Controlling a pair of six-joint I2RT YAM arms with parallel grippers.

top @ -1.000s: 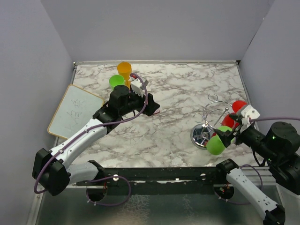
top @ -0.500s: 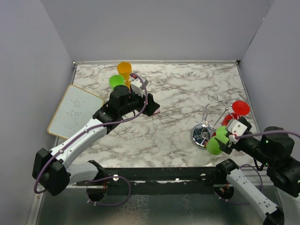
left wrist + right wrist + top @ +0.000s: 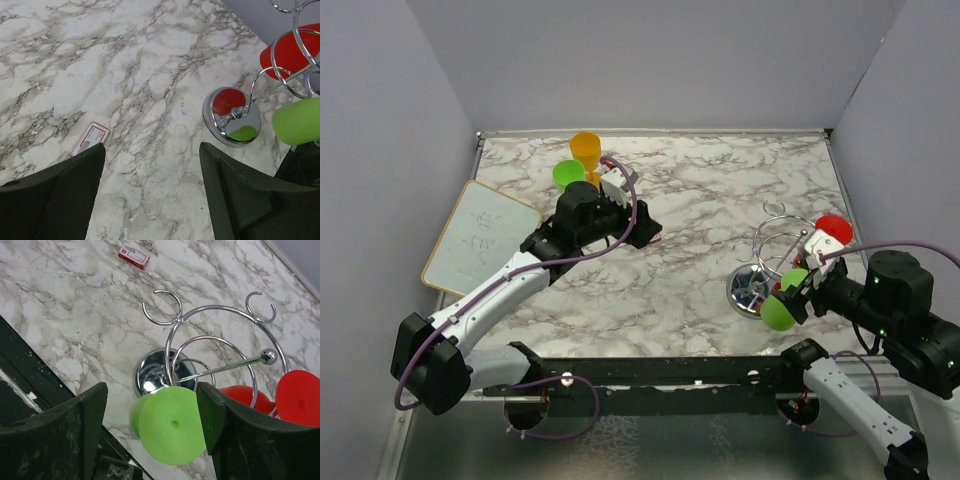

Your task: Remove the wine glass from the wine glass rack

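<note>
Fingers spread, the right gripper (image 3: 151,390) frames the green wine glass (image 3: 170,425) hanging on the near side of the wine glass rack (image 3: 152,372). The step seems to be the grasp. Next it must close and slide the glass out. Far left of the rack, the left gripper (image 3: 152,147) is spread wide and empty.

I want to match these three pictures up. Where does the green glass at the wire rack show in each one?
Top view: green glass at lower right.
Left wrist view: at the right edge, about mid-height.
Right wrist view: bottom centre, between the dark fingers.
Shared landmark: the rack's shiny round base, next to the glass in all three.
</note>
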